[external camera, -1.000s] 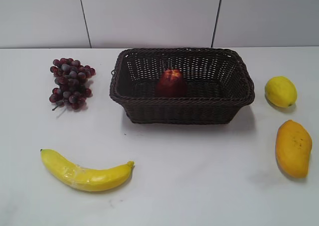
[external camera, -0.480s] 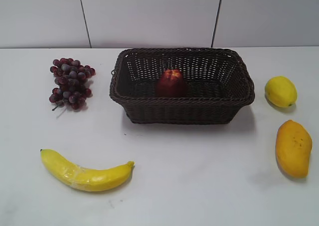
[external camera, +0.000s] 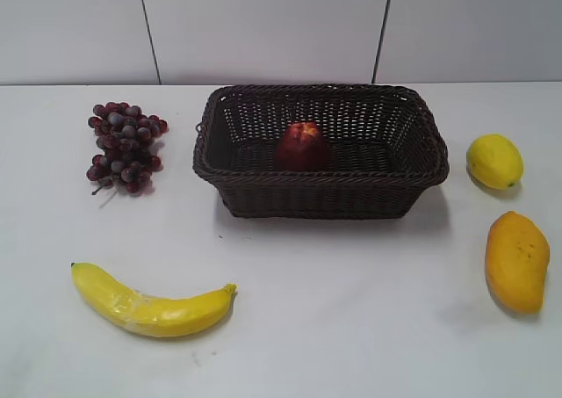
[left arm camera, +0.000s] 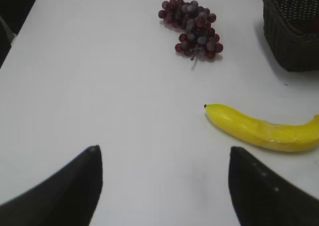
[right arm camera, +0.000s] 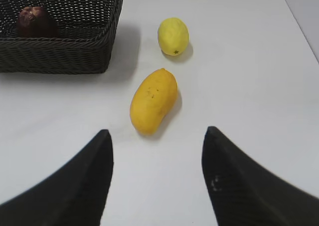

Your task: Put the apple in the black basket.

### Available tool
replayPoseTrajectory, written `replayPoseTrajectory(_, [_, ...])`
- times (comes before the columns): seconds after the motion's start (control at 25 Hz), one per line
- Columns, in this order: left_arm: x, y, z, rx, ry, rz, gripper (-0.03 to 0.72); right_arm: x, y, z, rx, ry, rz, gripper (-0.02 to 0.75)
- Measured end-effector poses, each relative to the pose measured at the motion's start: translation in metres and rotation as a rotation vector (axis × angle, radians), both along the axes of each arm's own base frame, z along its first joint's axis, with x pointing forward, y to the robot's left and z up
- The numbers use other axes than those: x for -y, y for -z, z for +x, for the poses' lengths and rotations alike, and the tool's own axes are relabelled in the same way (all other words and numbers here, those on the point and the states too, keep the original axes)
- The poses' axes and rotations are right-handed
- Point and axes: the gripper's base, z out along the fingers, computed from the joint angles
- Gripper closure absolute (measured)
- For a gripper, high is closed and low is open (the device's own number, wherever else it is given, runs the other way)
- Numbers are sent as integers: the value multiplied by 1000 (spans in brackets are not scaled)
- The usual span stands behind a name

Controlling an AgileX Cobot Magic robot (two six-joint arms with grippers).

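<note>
Nothing has moved since the earlier exterior frames: every fruit and the basket sit where they were.

The apple (external camera: 303, 146) lies inside the black basket (external camera: 321, 195), on its floor, left of centre and toward the front wall. From my right wrist view I see it (right arm camera: 35, 21) just behind the basket's (right arm camera: 60, 56) front wall.

Left end effector (left arm camera: 164, 186): fingers spread wide, holding nothing, hanging over bare bench (left arm camera: 99, 96). Right end effector (right arm camera: 157, 178): likewise wide apart and empty, above bare bench with the mango (right arm camera: 153, 101) just ahead of its gap.

Edges and room: the bench's left edge shows in the left wrist view, with dark floor beyond; its right edge shows at the upper right of the right wrist view. Grapes (external camera: 124, 145) lie well left of the basket, the banana (external camera: 152, 303) front left. The lemon (external camera: 494, 161) sits just right of the basket rim, and the mango lies in front of the lemon, apart from it. A broad open strip runs along the basket's front between banana and mango.

Surface: plain white, matte, soft shadows. Behind it, a pale panelled wall (external camera: 263, 29) with two dark seams.
</note>
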Motion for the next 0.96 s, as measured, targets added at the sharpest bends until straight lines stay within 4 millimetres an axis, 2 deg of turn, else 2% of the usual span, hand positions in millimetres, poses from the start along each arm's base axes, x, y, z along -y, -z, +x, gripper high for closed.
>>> replayPoseTrajectory(0.96, [0,0,0,-3,23,-8,98,0,0,0,0,0,0,304])
